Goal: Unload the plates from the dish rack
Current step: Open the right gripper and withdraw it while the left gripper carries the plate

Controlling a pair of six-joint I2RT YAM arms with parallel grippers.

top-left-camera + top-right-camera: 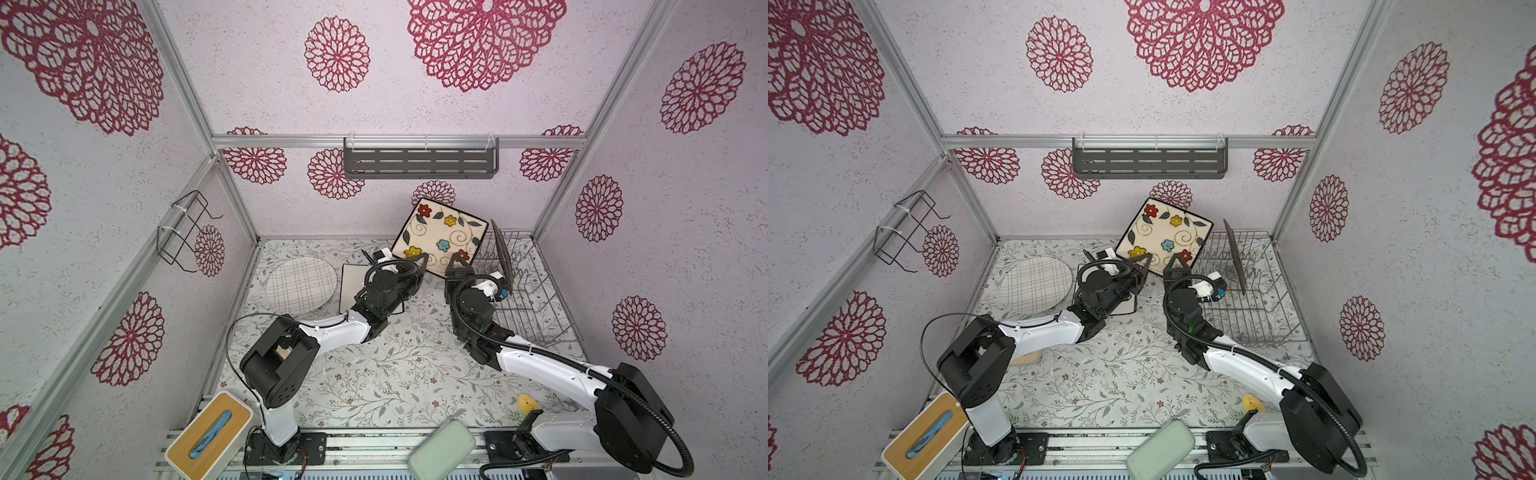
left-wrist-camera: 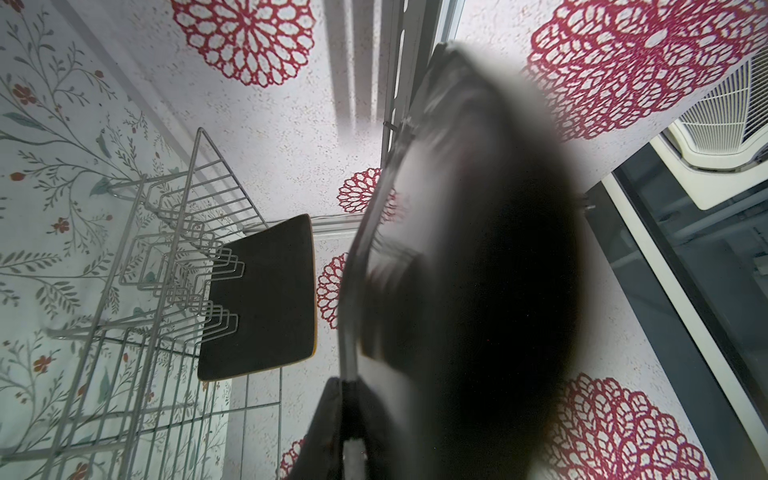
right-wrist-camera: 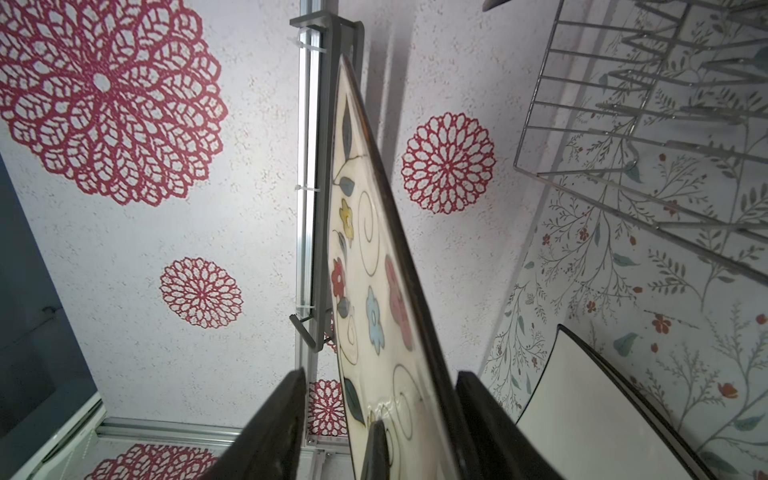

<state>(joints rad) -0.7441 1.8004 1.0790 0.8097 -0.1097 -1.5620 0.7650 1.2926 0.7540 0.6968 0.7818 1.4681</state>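
The dish rack sits at the desk's back right corner. One dark brown plate stands upright in its prongs, yet to come out. The round grid plate and the white black-rimmed plate lie flat toward the desk's left edge, done. The floral plate hangs tilted just beside the rack. My left fingers pinch its edge, while my right fingers stand spread around it.

The dish rack stood rightmost on the bench, an upright plate in it; leftward were the floral plate, the square plate, the round plate.
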